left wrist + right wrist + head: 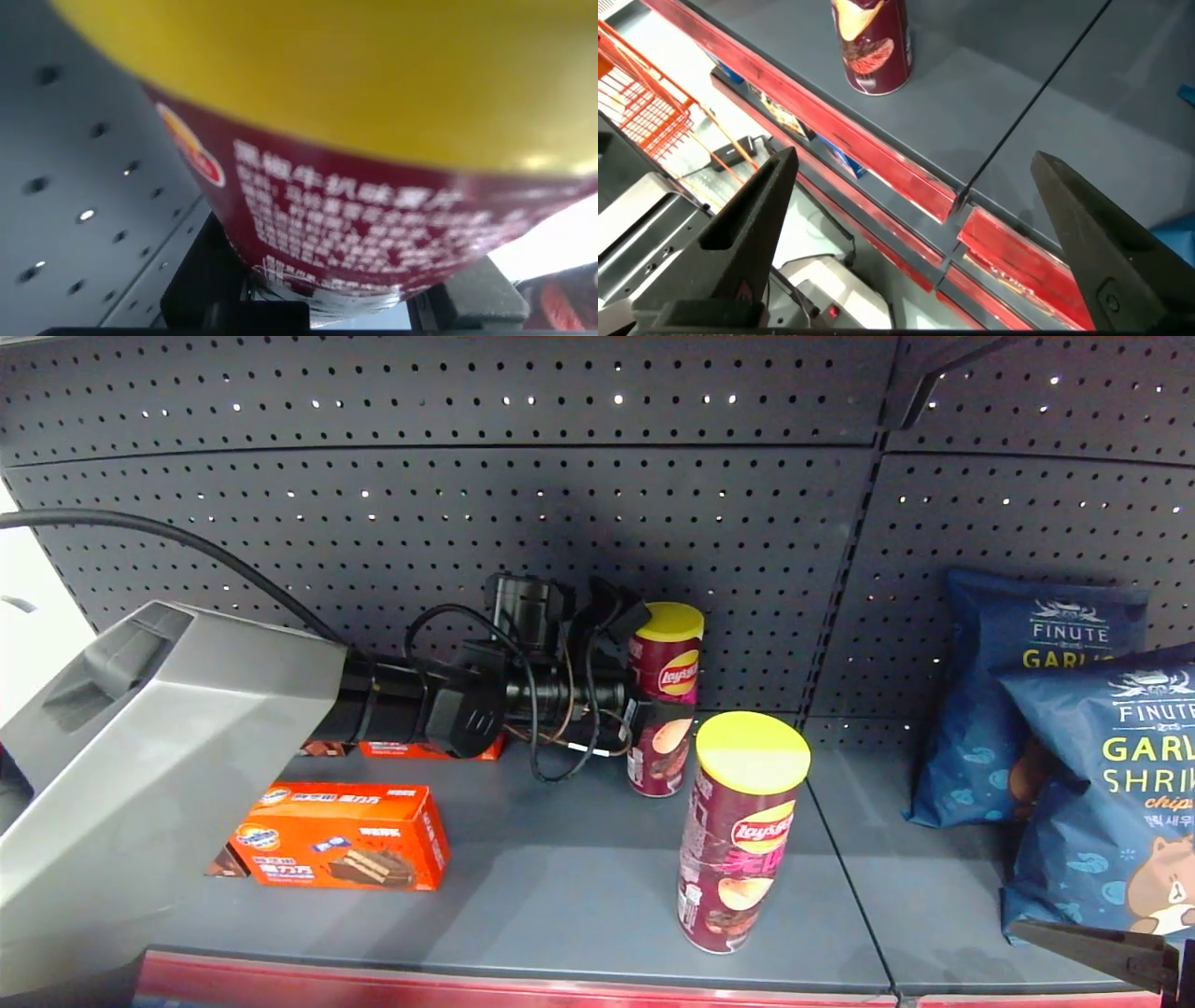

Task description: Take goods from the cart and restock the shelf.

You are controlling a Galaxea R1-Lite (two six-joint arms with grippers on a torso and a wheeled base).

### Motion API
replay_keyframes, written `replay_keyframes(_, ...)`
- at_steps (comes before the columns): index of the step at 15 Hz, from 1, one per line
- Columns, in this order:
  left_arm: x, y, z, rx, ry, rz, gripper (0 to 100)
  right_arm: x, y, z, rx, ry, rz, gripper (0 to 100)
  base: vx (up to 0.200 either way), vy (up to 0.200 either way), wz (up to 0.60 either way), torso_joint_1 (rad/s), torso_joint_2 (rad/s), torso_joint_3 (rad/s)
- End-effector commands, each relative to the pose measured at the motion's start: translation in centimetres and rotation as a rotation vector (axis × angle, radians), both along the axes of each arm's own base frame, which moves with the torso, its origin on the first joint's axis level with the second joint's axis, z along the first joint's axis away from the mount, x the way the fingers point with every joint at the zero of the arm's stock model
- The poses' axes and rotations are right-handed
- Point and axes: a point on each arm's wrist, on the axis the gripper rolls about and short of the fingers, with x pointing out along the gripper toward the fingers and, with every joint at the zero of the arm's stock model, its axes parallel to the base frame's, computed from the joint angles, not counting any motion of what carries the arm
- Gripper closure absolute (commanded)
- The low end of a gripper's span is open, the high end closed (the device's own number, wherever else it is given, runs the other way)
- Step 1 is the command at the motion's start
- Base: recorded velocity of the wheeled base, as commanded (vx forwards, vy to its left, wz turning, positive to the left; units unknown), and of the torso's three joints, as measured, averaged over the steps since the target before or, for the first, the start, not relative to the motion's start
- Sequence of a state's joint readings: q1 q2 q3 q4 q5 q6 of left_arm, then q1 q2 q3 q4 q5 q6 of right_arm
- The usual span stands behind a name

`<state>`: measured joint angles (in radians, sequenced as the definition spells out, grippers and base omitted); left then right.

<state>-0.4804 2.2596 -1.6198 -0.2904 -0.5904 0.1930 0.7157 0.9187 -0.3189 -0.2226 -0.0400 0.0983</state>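
Head view, frame centre: my left gripper (646, 711) is clenched side-on around an upright can (667, 658), long axis vertical, near the shelf (560, 877) back panel (373, 541), behind the second can (742, 831); right gripper (915, 159), splayed, sits lower right.

Chip can (665, 695) in left jaws: maroon body, yellow lid, red-and-yellow oval logo, white print on rear.
Second chip can (742, 835), nearer shelf front than left jaws: same maroon and yellow, chip picture low on side.
Box (341, 847), left of left jaws: orange, brown wafer picture.
Bags (1111, 784), just beyond right jaws: dark blue, yellow and white lettering.
Shelf deck (560, 887): plain grey.
Front strip (467, 987): red.
Back panel (467, 523): dark grey, regular hole grid.
Cart (640, 93), past right jaws: orange wire.
Both jaws black.
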Motion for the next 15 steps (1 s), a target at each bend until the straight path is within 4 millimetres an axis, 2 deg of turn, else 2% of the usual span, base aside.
replay_keyframes(1,0.05,-0.26,-0.33,0.002,0.005,-0.004,100,0.02,0.02,-0.01,-0.001,0.001,0.001,0,0.0,0.0,0.0,0.0,0.0,0.0)
replay_keyframes(10,0.05,-0.42,-0.67,0.008,0.007,-0.008,100,-0.02,-0.01,-0.09,-0.002,0.002,0.001,0,0.0,0.0,0.0,0.0,0.0,0.0)
replay_keyframes(11,0.02,-0.56,-0.68,0.008,0.005,-0.011,0,0.01,0.02,-0.06,-0.002,0.002,0.001,0,0.0,0.0,0.0,0.0,0.0,0.0)
replay_keyframes(15,-0.09,-0.67,-0.54,0.005,0.0,-0.014,0,0.03,0.03,-0.07,-0.003,0.004,0.001,0,0.0,0.0,0.0,0.0,0.0,0.0)
